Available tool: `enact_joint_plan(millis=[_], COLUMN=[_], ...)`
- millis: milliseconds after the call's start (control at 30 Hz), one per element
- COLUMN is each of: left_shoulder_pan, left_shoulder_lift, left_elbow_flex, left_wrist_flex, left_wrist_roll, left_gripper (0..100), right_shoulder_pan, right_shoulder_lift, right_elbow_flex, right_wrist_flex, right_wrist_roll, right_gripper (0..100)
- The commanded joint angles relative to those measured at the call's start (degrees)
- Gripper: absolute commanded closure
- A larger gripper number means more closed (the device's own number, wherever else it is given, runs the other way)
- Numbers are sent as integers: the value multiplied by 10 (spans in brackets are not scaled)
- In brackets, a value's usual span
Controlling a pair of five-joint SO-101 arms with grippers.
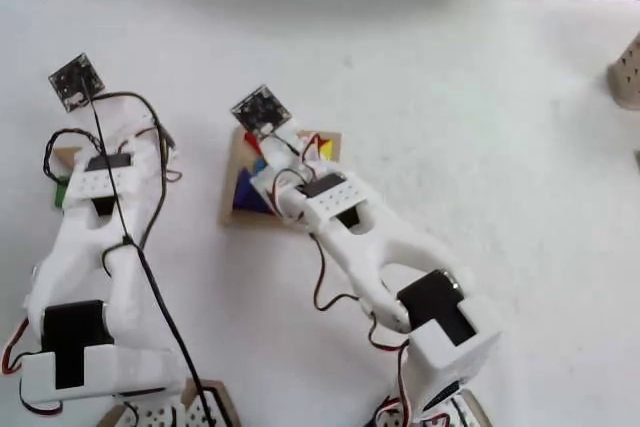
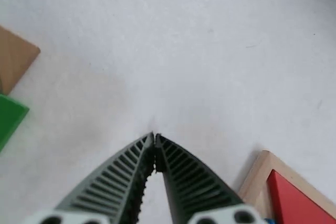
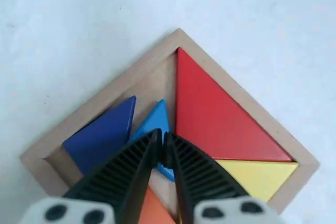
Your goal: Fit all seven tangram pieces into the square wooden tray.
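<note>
The square wooden tray (image 3: 103, 94) holds a large red triangle (image 3: 215, 114), a yellow piece (image 3: 257, 177), a dark blue triangle (image 3: 102, 137), a light blue piece (image 3: 155, 119) and an orange piece (image 3: 157, 211). My right gripper (image 3: 161, 135) is shut, its tips right over the light blue piece. My left gripper (image 2: 155, 136) is shut above bare table, left of the tray (image 2: 256, 176). A tan piece (image 2: 13, 56) and a green piece (image 2: 8, 119) lie on the table beside it. From above, the tray (image 1: 230, 187) sits mid-table under the right arm.
A bare strip of tray floor (image 3: 157, 77) shows between the red and dark blue triangles. The tan piece (image 1: 65, 157) and green piece (image 1: 62, 192) lie by the left arm. A pegged wooden block (image 1: 628, 72) stands at the far right edge. White table stretches all around.
</note>
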Motion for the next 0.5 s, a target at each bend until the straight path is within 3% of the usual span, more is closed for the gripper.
enact_joint_plan(millis=[0, 467], left_shoulder_pan=[5, 7], left_shoulder_lift=[-1, -1], left_elbow_flex=[-25, -25], left_wrist_flex=[-17, -17], left_wrist_roll=[-6, -6], left_gripper=[976, 976], right_shoulder_pan=[13, -42], right_shoulder_lift=[-5, 2], right_elbow_flex=[-26, -35], right_wrist_flex=[-8, 15], right_wrist_roll=[3, 6], right_gripper=[981, 981])
